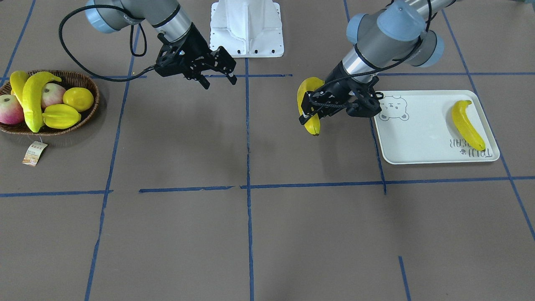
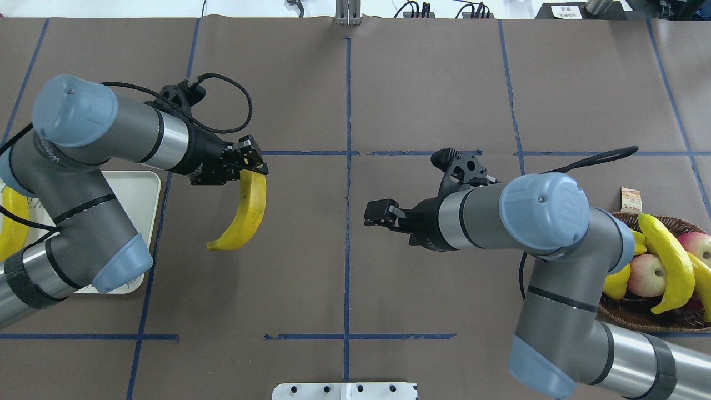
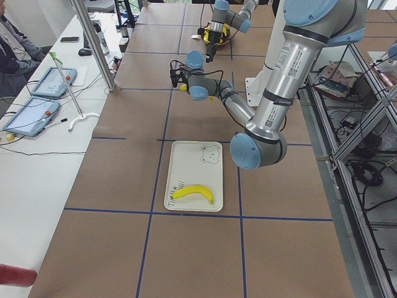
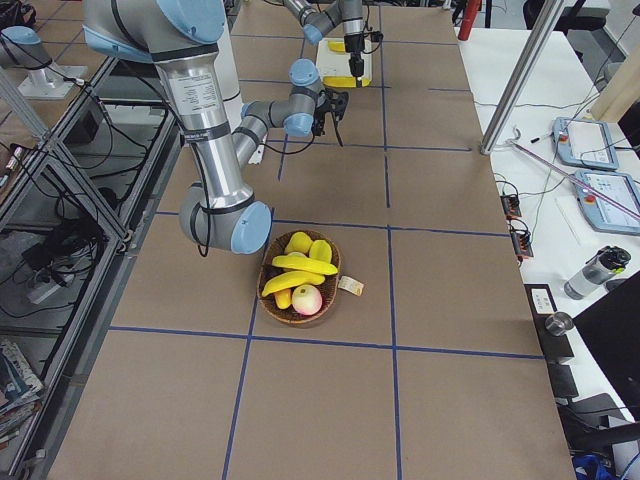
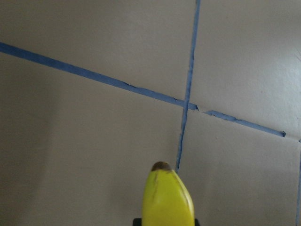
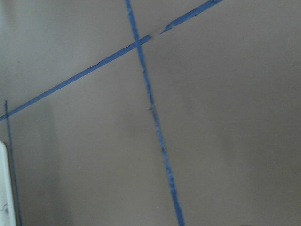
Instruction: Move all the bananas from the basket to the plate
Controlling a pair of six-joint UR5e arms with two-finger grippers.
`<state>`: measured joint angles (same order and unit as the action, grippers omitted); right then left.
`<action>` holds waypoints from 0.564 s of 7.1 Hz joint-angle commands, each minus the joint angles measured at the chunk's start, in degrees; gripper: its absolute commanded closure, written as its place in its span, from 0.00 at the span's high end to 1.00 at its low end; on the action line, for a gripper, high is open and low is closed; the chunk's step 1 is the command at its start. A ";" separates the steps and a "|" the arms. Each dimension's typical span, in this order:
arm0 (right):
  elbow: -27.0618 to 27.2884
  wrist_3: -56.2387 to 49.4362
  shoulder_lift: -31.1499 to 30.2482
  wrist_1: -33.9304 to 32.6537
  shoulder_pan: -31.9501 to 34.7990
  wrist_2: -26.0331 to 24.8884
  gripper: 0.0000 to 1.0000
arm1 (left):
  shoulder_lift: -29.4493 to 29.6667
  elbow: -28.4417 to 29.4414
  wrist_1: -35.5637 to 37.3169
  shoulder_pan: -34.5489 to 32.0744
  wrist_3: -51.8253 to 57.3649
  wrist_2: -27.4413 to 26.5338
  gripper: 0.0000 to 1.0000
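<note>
My left gripper (image 1: pixel 308 113) is shut on a yellow banana (image 1: pixel 307 98) and holds it above the table, just off the plate's bear-face end. The same banana shows in the overhead view (image 2: pixel 244 214) and in the left wrist view (image 5: pixel 167 197). The pale plate (image 1: pixel 422 138) holds one banana (image 1: pixel 467 124) at its far end. My right gripper (image 1: pixel 219 80) is open and empty above the table's middle, apart from the basket. The wicker basket (image 1: pixel 85 79) holds two more bananas, one long (image 1: pixel 32 102) and one partly hidden (image 1: pixel 17 83).
The basket also holds two apples (image 1: pixel 9 109), a lemon (image 1: pixel 78 99) and a starfruit (image 1: pixel 60 116). A paper tag (image 1: pixel 35 153) lies by it. The white robot base (image 1: pixel 246 27) stands at the back. Blue tape lines cross the brown table.
</note>
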<state>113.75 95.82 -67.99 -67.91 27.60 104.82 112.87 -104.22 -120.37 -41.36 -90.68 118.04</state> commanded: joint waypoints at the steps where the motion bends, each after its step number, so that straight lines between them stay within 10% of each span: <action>1: 2.52 -4.46 -0.03 -13.34 5.35 5.04 1.00 | -1.16 -8.33 20.34 -1.00 -0.20 -5.40 0.00; 4: 5.59 -20.44 -2.56 -25.31 14.38 12.93 1.00 | -5.96 -11.09 36.87 -1.26 0.06 -9.23 0.00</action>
<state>117.82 82.38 -68.92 -88.72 38.00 114.48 110.20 -114.72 -87.42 -42.42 -90.82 109.41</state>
